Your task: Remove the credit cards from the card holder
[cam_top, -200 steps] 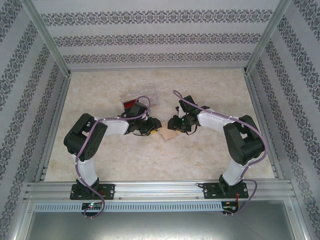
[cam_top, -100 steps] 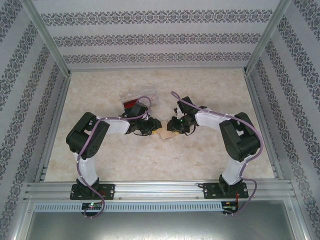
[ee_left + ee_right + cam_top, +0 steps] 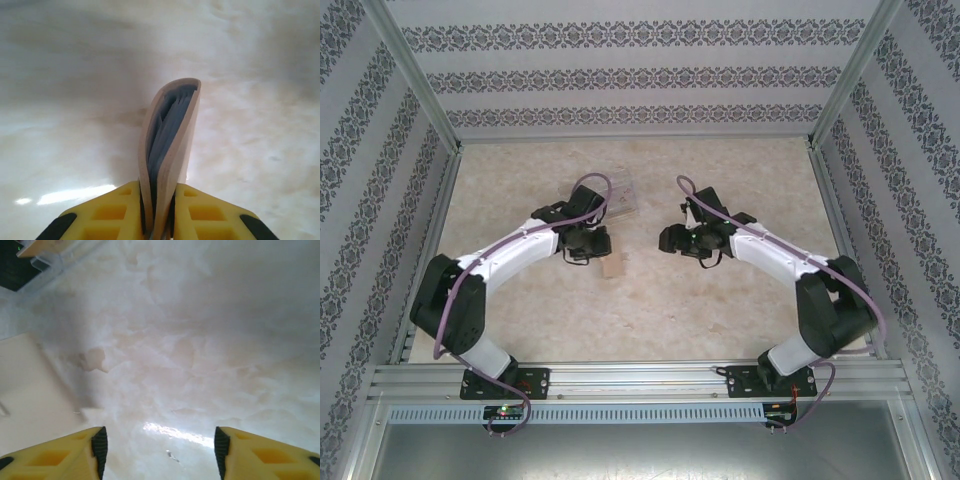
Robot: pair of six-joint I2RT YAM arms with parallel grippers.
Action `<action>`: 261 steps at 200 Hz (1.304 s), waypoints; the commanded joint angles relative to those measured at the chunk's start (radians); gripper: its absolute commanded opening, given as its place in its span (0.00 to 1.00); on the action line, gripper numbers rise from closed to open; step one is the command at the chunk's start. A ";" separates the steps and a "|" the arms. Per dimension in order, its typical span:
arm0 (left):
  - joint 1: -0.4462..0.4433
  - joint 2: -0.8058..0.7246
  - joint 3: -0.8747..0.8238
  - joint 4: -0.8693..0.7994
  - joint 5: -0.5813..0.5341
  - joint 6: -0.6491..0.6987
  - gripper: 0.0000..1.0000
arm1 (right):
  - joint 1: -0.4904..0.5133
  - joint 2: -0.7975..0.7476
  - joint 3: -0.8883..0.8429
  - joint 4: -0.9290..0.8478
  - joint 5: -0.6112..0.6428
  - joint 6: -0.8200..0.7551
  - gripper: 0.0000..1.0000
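Note:
The card holder [image 3: 170,135] is folded nearly flat, tan outside and grey-blue inside, and stands on edge between my left gripper's yellow fingers [image 3: 120,210]. My left gripper [image 3: 159,202] is shut on its near end. From above, the holder [image 3: 612,267] hangs just right of my left gripper [image 3: 602,254] over the middle of the table. My right gripper [image 3: 664,239] is a short way to its right, apart from it. That right gripper [image 3: 160,450] is open over bare table. No credit cards can be made out inside the holder.
A clear plastic box [image 3: 620,193] lies behind the left wrist, partly covered by the arm. Its edge [image 3: 55,267] shows in the right wrist view with a dark thing and an orange-yellow edge beside it. The marbled table [image 3: 720,300] has metal rails along its sides.
My left arm has drawn back and carried the card holder to the left. My right gripper has opened, let go of the holder and risen.

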 commanded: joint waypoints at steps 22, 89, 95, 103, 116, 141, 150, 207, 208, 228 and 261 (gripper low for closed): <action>-0.065 -0.014 0.114 -0.474 -0.481 0.104 0.13 | -0.021 -0.061 -0.058 -0.045 0.099 -0.063 0.69; -0.160 0.196 0.232 -0.420 -0.459 0.015 0.22 | -0.048 -0.132 -0.132 -0.034 0.100 -0.063 0.78; -0.163 0.212 0.237 -0.394 -0.422 0.015 0.25 | -0.049 -0.133 -0.136 -0.031 0.098 -0.059 0.78; -0.165 0.220 0.236 -0.344 -0.361 0.019 0.30 | -0.049 -0.133 -0.140 -0.026 0.094 -0.051 0.78; -0.164 0.216 0.232 -0.276 -0.285 0.024 0.41 | -0.049 -0.123 -0.137 -0.023 0.090 -0.033 0.78; -0.152 0.159 0.233 -0.190 -0.171 0.059 0.71 | -0.030 -0.093 -0.114 -0.018 0.078 0.007 0.72; -0.140 0.131 0.227 -0.170 -0.150 0.067 0.78 | -0.008 -0.083 -0.103 -0.011 0.082 0.028 0.72; 0.102 -0.115 -0.013 -0.039 0.040 0.071 1.00 | 0.235 0.064 0.007 0.040 0.152 0.169 0.68; 0.109 -0.120 -0.020 -0.036 0.044 0.071 1.00 | 0.242 0.068 0.011 0.040 0.154 0.169 0.68; 0.236 -0.231 -0.137 -0.017 0.081 0.047 0.99 | 0.337 0.168 0.103 0.019 0.194 0.188 0.68; 0.385 -0.365 -0.250 -0.030 0.048 0.034 0.99 | 0.456 0.328 0.266 -0.038 0.253 0.181 0.67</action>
